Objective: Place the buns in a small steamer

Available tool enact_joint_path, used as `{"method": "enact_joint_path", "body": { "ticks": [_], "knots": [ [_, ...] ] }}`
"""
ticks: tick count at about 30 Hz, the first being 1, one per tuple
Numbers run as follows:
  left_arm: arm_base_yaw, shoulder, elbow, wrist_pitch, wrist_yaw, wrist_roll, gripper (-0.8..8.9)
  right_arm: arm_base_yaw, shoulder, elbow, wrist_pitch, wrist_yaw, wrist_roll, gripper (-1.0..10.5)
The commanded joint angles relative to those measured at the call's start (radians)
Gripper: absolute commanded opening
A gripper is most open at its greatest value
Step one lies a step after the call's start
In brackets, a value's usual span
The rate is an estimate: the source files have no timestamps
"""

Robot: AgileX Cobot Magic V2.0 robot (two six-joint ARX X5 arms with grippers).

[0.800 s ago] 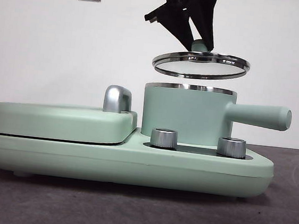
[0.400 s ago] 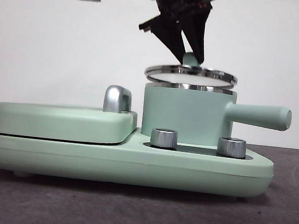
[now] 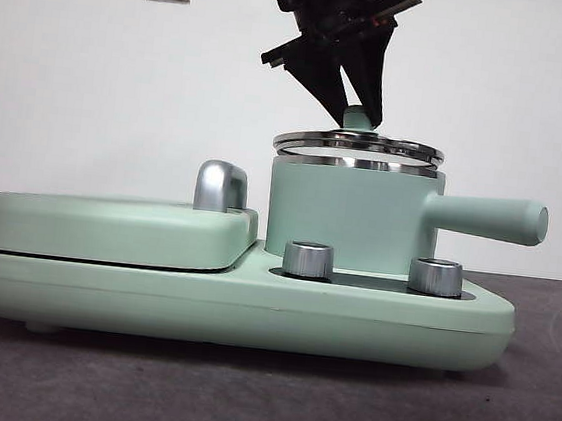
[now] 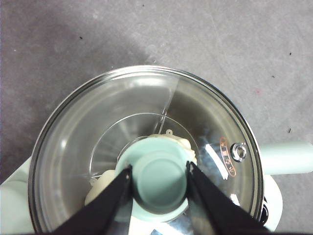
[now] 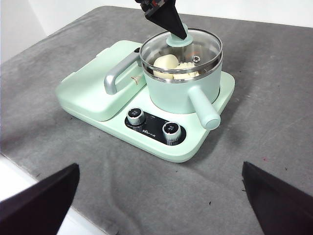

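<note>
The right gripper [image 5: 156,205] is held back and high over the near table edge, jaws wide apart, well away from the work. Farther in, the small steamer [image 3: 346,217] sits on its base, handle [image 3: 486,217] pointing sideways. The left gripper [image 3: 357,113] is clamped at a slant from above on the lid knob [image 4: 159,178]; the lid [image 3: 358,146] is held level just above the rim. Both cream-white buns [image 5: 171,66] are seen through the glass, inside the pot.

Mint-green small steamer [image 3: 346,215] upright on its base, long handle out to one side, steel-rimmed glass lid [image 5: 182,49] held just above the rim, two cream-white buns [image 5: 172,66] side by side inside, one smooth, one ridged, visible through the glass.
</note>
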Motion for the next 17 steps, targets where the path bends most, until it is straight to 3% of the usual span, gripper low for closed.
{"method": "enact_joint_path", "body": {
  "ticks": [1,17],
  "knots": [
    [-0.006,0.016,0.029,0.019,0.005,0.012,0.17,0.005,0.0,0.01,0.01,0.017,0.009,5.4],
    [-0.029,0.071,0.029,0.011,0.009,0.01,0.18,0.005,0.0,0.01,0.009,0.031,0.01,5.4]
  ]
}}
